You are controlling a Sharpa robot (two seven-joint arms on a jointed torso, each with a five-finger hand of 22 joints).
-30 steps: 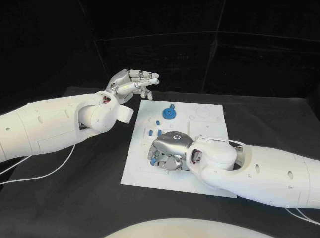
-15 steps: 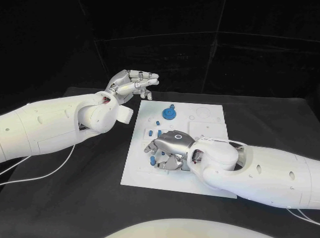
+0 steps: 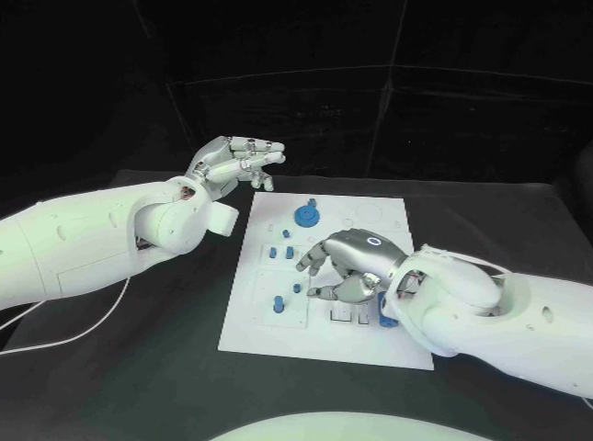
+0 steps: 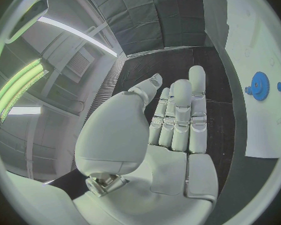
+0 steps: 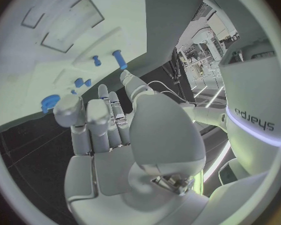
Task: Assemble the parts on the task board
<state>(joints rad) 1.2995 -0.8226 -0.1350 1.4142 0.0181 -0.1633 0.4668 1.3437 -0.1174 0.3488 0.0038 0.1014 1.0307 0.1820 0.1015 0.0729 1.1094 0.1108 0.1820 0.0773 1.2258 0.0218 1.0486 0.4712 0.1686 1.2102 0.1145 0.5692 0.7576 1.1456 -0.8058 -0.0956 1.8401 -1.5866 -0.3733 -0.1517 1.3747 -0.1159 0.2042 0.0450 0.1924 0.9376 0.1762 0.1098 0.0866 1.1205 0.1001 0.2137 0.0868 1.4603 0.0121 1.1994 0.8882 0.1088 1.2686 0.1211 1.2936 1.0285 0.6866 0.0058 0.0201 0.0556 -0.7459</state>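
Backdrop: black curtained walls stood behind a black cloth-covered table [image 3: 137, 367].
Board: the white rectangular task board [image 3: 277, 326] lay flat in the middle of the table, between the two arms.
Seated part: a blue toothed gear wheel [image 3: 305, 215] sat at the board's far end, apparently on its post; the left wrist view showed it too [image 4: 260, 85].
Small parts: several small blue pieces [image 3: 284, 250] were scattered along the board's left half, among them one short blue peg [image 3: 280, 306] nearer the robot — they appeared to stand in place.
Right hand: the silver right hand [image 3: 346, 266] hovered over the board's middle, fingers curled downward and apart; nothing was visibly held, and the right wrist view showed its palm [image 5: 109, 135] bare.
Left hand: the silver left hand [image 3: 233, 163] was raised off the far left corner of the board, fingers loosely spread, holding nothing.
Progress: judged middling — the gear looked done, and the small pieces on the left already stood in place.
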